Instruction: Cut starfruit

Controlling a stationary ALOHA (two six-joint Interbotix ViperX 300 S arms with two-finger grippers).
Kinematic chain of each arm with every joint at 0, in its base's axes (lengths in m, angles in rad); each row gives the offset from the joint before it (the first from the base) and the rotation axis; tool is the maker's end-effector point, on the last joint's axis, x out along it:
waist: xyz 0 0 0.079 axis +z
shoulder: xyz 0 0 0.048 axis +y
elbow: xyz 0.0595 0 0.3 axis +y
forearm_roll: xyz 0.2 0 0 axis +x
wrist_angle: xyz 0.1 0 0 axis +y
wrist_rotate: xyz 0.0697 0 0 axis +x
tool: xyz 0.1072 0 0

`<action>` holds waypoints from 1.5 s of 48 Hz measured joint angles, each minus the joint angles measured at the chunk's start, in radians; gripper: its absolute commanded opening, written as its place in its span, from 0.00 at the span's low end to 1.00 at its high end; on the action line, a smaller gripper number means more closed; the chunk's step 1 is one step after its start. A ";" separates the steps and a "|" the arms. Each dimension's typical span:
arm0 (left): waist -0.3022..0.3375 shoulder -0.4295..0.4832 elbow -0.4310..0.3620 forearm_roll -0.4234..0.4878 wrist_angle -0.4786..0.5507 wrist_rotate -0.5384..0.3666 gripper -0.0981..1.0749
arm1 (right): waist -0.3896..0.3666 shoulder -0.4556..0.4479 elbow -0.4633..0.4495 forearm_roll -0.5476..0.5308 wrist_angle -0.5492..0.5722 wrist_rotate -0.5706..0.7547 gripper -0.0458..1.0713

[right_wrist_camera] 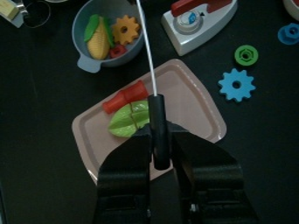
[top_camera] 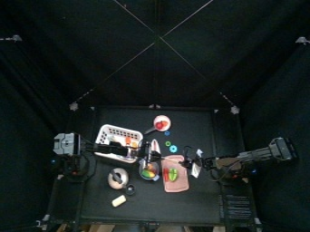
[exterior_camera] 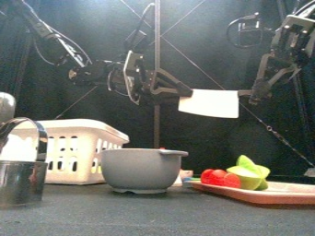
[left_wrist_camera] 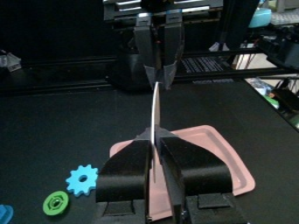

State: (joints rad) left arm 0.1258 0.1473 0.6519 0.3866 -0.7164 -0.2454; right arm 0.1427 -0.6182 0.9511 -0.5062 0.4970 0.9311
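Cleaver held in mid-air between both arms, above the board.

In front view: grey bowl (exterior_camera: 143,170), white basket (exterior_camera: 68,150) to its left. On my right the pink cutting board (exterior_camera: 264,191) carries the starfruit (exterior_camera: 251,171), touching a red round piece (exterior_camera: 219,177). Farther back, the right gripper is clamped on the cleaver (exterior_camera: 209,102) by its handle. The left gripper pinches the blade's far end. W/ blade edge-on, I can't tell more.
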 measured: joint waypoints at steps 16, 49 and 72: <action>-0.051 0.058 -0.002 0.080 0.000 0.000 0.52 | 0.074 0.011 0.018 0.060 -0.005 -0.003 0.41; -0.078 0.144 -0.032 0.086 0.000 0.002 0.52 | 0.129 0.095 0.054 0.091 -0.018 -0.003 0.41; -0.084 0.181 -0.060 0.084 0.003 0.002 0.52 | 0.135 0.097 0.077 0.144 -0.020 -0.003 0.41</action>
State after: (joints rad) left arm 0.0414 0.3283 0.5921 0.4709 -0.7133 -0.2439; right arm 0.2777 -0.5216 1.0278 -0.3620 0.4771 0.9281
